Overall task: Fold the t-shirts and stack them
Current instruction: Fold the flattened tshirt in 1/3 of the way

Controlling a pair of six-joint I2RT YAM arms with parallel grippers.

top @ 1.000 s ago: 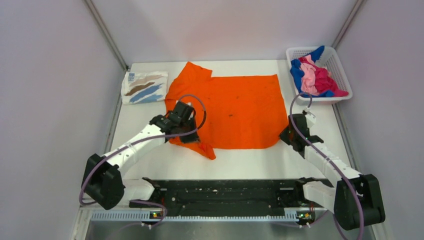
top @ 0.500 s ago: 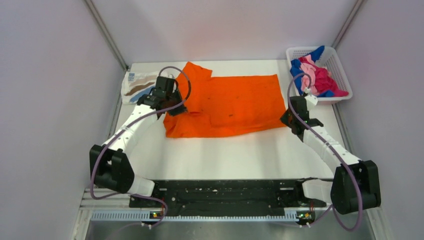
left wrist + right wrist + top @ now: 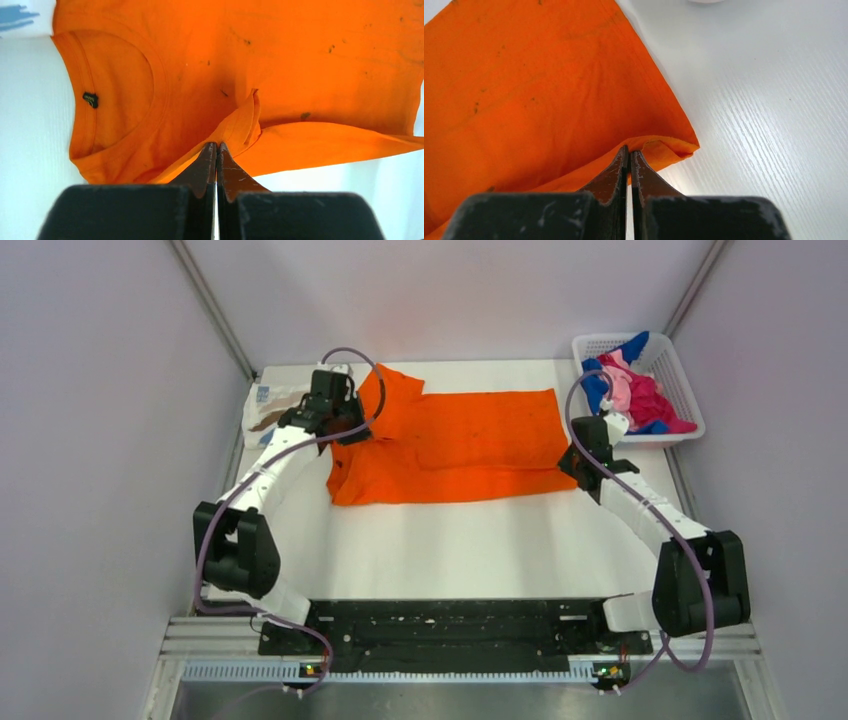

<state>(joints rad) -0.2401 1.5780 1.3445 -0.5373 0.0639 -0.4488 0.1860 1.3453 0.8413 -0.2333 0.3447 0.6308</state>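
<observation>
Nearest the arm bases, the white surface (image 3: 450, 550) is bare. Past it, toward 12 o'clock, the orange t-shirt (image 3: 460, 440) lies as a wide band, its near edge lifted and only partly folded over.

The left claw (image 3: 216, 150) is at about 10 o'clock, pinched tight on a bunched ridge of orange cloth just beside the collar. The right claw (image 3: 629, 152) is at about 2 o'clock, clamped the same way on the folded corner at the hem end.

Further back, the white t-shirt with brown and blue streaks (image 3: 262, 405) sits folded in the 11 o'clock corner, partly hidden by the left arm. The basket (image 3: 690, 390) at 1 o'clock holds the blue, pink and magenta t-shirts (image 3: 635, 395) in a heap.

Handling-wise this looks like thin, floppy, light cloth. It puckers wherever it's pinched and won't hold a crease on its own, so I'd take it by corners or seam edges and keep both ends level. Grab mid-panel and it'll just bunch up.

Versus a second ago: the shirt was spread flat then, reaching well toward 6 o'clock, with both claws at its near edge. Since then they've carried that edge toward 12 o'clock, so it's about three quarters as deep, and the arms are stretched further out
</observation>
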